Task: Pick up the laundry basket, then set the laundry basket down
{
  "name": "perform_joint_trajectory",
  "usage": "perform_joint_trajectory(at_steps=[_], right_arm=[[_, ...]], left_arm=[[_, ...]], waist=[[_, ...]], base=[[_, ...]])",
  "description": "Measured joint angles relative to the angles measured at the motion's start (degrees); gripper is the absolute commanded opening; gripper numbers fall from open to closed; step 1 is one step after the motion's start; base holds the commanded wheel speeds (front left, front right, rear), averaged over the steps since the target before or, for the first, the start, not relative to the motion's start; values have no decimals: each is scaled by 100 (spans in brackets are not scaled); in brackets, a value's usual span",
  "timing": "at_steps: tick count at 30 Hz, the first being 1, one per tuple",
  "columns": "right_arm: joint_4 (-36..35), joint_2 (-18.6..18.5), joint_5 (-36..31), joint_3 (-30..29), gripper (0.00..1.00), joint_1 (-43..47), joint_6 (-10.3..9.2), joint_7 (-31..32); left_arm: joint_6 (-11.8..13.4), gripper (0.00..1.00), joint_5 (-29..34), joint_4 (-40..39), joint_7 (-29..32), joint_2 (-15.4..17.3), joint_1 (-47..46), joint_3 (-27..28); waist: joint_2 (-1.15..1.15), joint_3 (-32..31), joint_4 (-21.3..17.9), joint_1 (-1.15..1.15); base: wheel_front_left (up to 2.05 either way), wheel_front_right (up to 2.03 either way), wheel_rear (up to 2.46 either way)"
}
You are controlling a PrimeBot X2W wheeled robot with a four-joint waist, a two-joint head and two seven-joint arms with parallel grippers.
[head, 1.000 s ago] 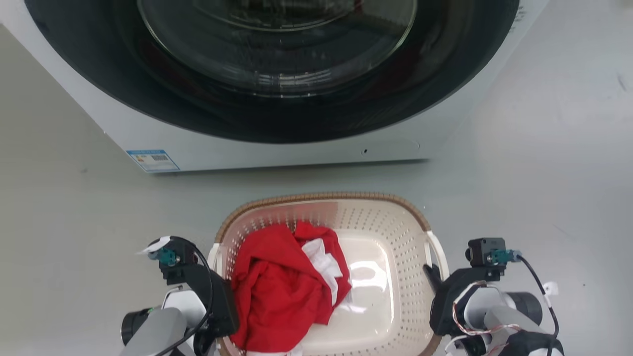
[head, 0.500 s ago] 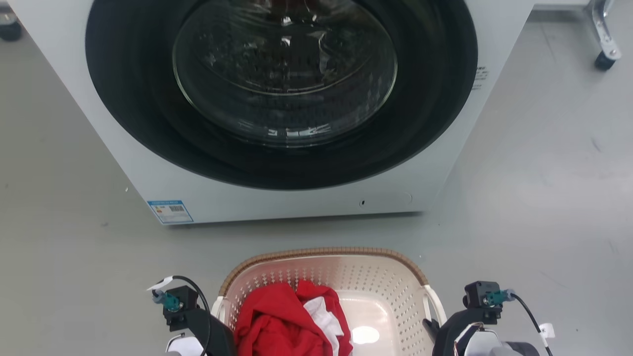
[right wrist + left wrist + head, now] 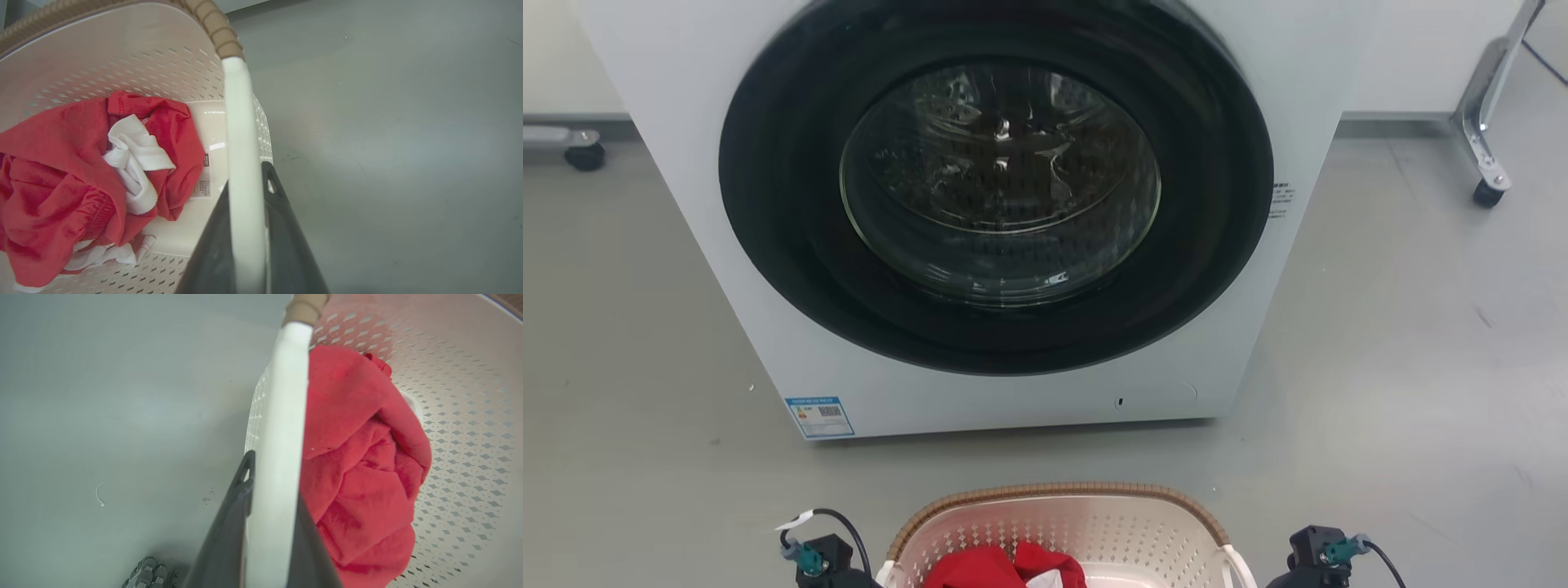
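Head camera tilted up; laundry basket [image 3: 1054, 527] at view's bottom edge. Wrist views: left gripper [image 3: 271, 490], right gripper [image 3: 247, 179] clamp its handles [image 3: 241, 102], grey floor [image 3: 122, 396] outside.

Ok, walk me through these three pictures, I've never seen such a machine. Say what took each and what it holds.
This is a wheeled robot with two arms, each ending in a two-fingered gripper. The wide picture comes from its head camera: a washing machine stands on a grey floor, the laundry basket before it. The other two come from wrist cameras looking along the dark fingers. The left gripper is closed on the basket's left handle, the right gripper on the right handle. Inside lie a red garment and some white cloth.
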Motion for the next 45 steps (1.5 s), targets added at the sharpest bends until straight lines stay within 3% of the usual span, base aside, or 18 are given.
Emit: perform_joint_trajectory(at_steps=[20, 45], right_arm=[[32, 10, 314, -14, 0, 316, 0, 375], [32, 9, 481, 23, 0, 392, 0, 615]], left_arm=[[49, 0, -102, 14, 267, -12, 309, -20], [102, 0, -423, 12, 403, 11, 471, -219]], waist=[[1, -497, 5, 1], [1, -580, 8, 1]], base=[[0, 0, 0], [0, 0, 0]])
